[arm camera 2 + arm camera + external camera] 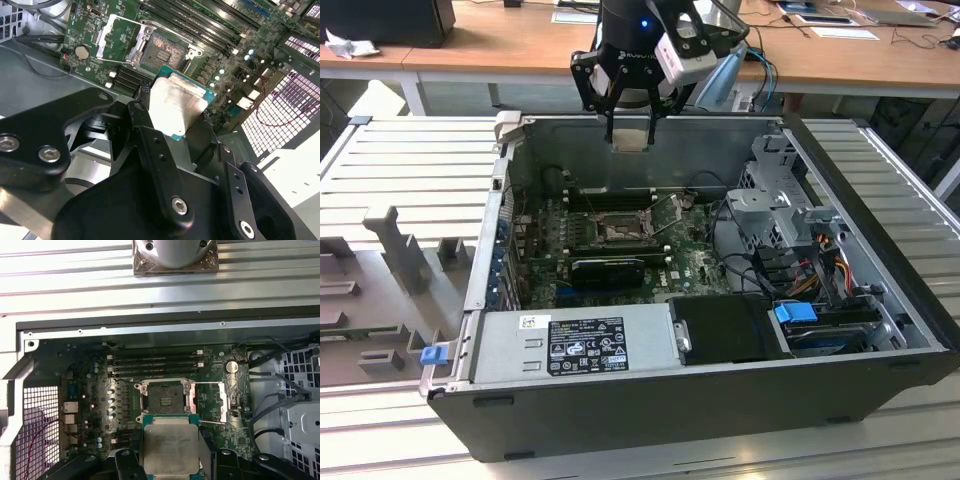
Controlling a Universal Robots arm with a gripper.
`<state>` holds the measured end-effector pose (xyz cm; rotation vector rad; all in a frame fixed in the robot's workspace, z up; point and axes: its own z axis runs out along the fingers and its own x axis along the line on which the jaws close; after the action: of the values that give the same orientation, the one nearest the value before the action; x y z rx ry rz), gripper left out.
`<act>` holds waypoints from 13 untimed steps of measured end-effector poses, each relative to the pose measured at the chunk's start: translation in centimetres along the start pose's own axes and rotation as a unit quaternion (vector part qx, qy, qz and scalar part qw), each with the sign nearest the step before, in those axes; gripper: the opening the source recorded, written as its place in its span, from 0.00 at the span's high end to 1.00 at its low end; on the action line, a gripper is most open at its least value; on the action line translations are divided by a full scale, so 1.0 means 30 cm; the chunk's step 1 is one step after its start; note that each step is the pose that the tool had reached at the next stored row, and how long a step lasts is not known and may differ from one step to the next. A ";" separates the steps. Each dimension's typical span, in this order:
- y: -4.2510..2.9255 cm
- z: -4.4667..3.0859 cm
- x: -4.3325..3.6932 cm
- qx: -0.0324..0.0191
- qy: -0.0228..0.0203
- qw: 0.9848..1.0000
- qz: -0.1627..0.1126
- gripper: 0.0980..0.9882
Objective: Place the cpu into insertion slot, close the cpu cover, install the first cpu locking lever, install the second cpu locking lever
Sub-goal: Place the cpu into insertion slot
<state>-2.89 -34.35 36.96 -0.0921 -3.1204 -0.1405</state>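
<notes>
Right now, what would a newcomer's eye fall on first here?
The small flat silvery-grey square cpu, gripped in the black gripper, hangs above the open dark computer case. Inside, on the green motherboard, the dark-framed square insertion slot lies bare, its thin metal cpu cover swung open beside it.

Black label [588, 345] and small white label [533, 322] on grey power supply [500, 352], print too small to read, nothing else legible
</notes>
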 end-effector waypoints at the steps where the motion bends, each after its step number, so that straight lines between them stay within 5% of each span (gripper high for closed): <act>1: 0.000 0.000 0.000 0.000 0.000 1.000 0.001 0.52; 13: 0.000 0.000 0.000 0.000 -0.001 1.000 0.011 0.52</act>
<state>-2.89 -34.35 36.96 -0.1276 -3.1202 -0.1408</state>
